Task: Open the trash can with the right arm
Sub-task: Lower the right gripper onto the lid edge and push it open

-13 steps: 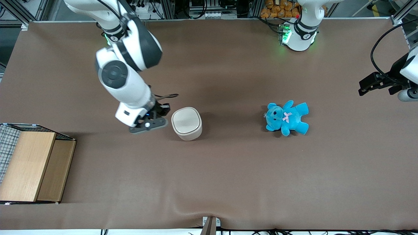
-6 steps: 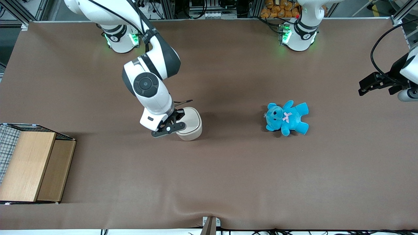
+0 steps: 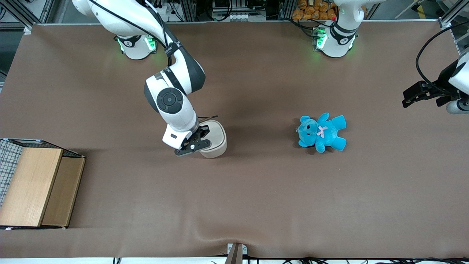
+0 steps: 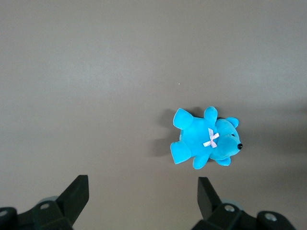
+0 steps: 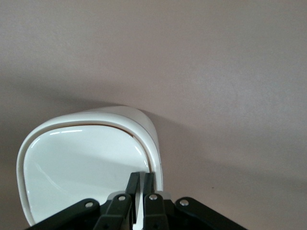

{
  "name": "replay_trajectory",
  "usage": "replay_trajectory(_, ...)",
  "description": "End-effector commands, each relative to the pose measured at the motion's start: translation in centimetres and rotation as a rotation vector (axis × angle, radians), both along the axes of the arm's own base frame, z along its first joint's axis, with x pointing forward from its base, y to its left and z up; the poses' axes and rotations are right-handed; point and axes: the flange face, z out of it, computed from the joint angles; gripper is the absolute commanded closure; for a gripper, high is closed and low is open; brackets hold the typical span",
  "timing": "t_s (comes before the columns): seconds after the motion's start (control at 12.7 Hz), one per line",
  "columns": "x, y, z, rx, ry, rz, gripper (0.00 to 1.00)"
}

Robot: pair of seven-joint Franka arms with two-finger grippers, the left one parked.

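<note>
The cream-white trash can (image 3: 216,141) stands on the brown table with its lid down. The right arm (image 3: 172,102) reaches over it, and the black gripper (image 3: 198,137) sits on the part of the lid toward the working arm's end. In the right wrist view the glossy lid (image 5: 81,163) fills the space under the gripper (image 5: 142,181). The fingers are pressed together with only a thin slit between them. Their tips rest just inside the lid's rim, where a thin tan seam shows. Part of the can is hidden by the gripper in the front view.
A blue teddy (image 3: 322,132) lies toward the parked arm's end of the table and also shows in the left wrist view (image 4: 206,141). A wooden box (image 3: 36,187) with a wire mesh basket (image 3: 7,157) sits at the working arm's end, nearer the front camera.
The right arm has swung from beside the trash can to over it. The gripper now sits on the lid's edge. The can has not moved.
</note>
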Motion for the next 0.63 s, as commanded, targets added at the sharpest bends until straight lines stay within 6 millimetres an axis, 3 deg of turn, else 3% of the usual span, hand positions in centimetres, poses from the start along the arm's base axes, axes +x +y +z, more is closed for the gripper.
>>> replay_trajectory(0.0,-0.4,0.7,-0.5,-0.010,-0.016,-0.007,0.90)
replay_trajectory(0.55,-0.6,1.0,-2.6,-0.026,-0.035,-0.015,0.90)
